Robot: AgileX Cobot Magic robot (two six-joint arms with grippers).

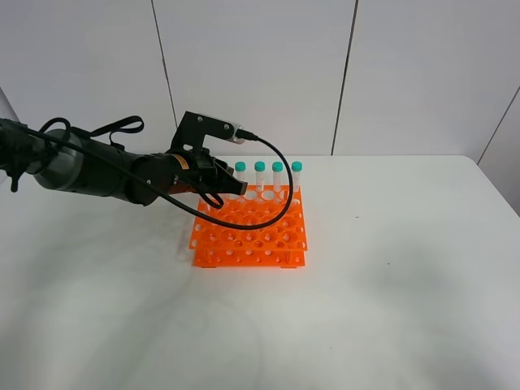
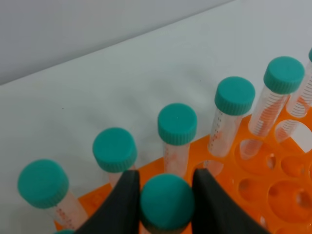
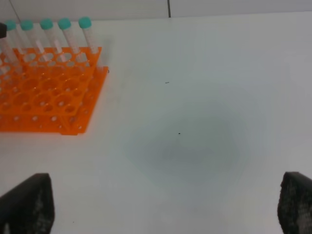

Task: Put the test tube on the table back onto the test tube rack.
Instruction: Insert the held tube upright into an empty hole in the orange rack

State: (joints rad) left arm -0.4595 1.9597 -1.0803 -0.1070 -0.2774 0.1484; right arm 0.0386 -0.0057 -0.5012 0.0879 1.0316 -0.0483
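Insertion step: left gripper [image 2: 167, 195] clamped on test tube [image 2: 167, 202] cap over test tube rack [image 1: 252, 231]. Next: seat in hole, release. Right gripper [image 3: 165, 204] wide open, empty.

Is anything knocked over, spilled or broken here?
No, nothing stands out. The test tube rack sits flat on the table, and the capped tubes in its back row stand upright. The left pincer is shut on the test tube at its green cap, over the rack. No spills show.
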